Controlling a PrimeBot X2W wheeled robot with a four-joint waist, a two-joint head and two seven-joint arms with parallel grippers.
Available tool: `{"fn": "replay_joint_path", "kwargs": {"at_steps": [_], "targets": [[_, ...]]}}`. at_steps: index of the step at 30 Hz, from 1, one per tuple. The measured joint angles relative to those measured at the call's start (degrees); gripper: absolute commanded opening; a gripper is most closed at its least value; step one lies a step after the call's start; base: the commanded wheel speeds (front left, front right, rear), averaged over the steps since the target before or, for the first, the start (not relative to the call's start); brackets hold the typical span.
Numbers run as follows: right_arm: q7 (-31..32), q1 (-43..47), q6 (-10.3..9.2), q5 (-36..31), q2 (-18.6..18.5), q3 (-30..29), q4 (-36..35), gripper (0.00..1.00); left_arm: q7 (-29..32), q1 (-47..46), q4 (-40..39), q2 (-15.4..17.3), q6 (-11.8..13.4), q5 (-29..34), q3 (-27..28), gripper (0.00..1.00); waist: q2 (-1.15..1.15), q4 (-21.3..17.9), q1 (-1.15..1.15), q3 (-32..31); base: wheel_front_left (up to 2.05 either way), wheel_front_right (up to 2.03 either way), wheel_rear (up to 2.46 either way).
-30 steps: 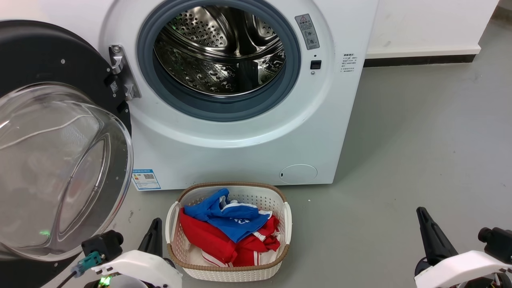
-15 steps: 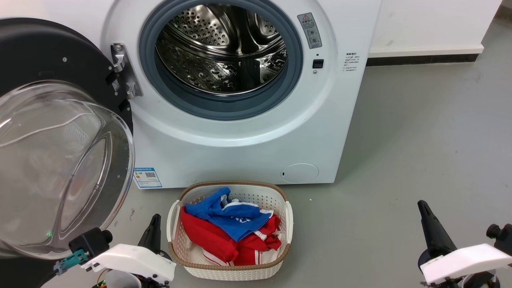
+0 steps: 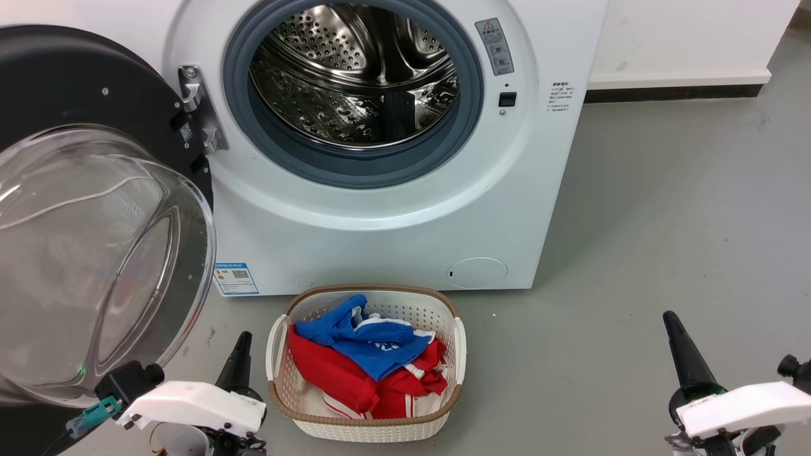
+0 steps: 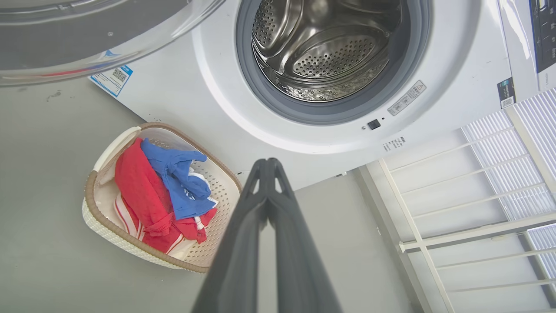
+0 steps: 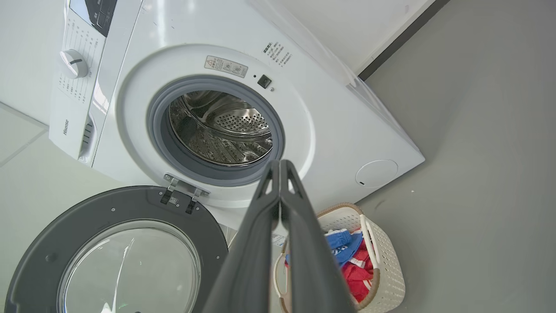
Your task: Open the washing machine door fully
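Note:
The white washing machine (image 3: 380, 209) (image 4: 182, 87) (image 5: 339, 126) stands with its steel drum exposed. Its washing machine door (image 3: 95, 253) (image 5: 121, 252) (image 4: 87, 39), black-framed with a clear glass bowl, is swung wide to the left on its hinge (image 3: 199, 111). My left gripper (image 3: 237, 361) (image 4: 269, 167) is shut and empty, low on the floor side between the door and the basket. Over at the lower right, away from the machine, my right gripper (image 3: 678, 345) (image 5: 280, 167) is shut too, holding nothing.
A white woven laundry basket (image 3: 447, 405) (image 4: 93, 213) (image 5: 386, 274) with red and blue clothes sits on the grey floor before the machine. Bare floor (image 3: 665, 221) stretches to the right. A white wall with a dark baseboard (image 3: 671, 94) runs behind.
The head camera has shifted slightly, so the whole scene sits a bit further right. Both arms have stayed at about the same height; the door stays open wide.

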Motion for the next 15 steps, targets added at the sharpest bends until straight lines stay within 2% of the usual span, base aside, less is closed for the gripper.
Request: {"fn": "replay_joint_path", "kwargs": {"at_steps": [15], "targets": [[0.59,-1.46,0.0,9.51,0.31,-0.6,1.54,0.0,2.01,-0.49,0.49,-2.02,-3.0,-7.4,3.8,0.0,0.0,0.35,0.01,0.25,0.0,0.0,0.0]]}}
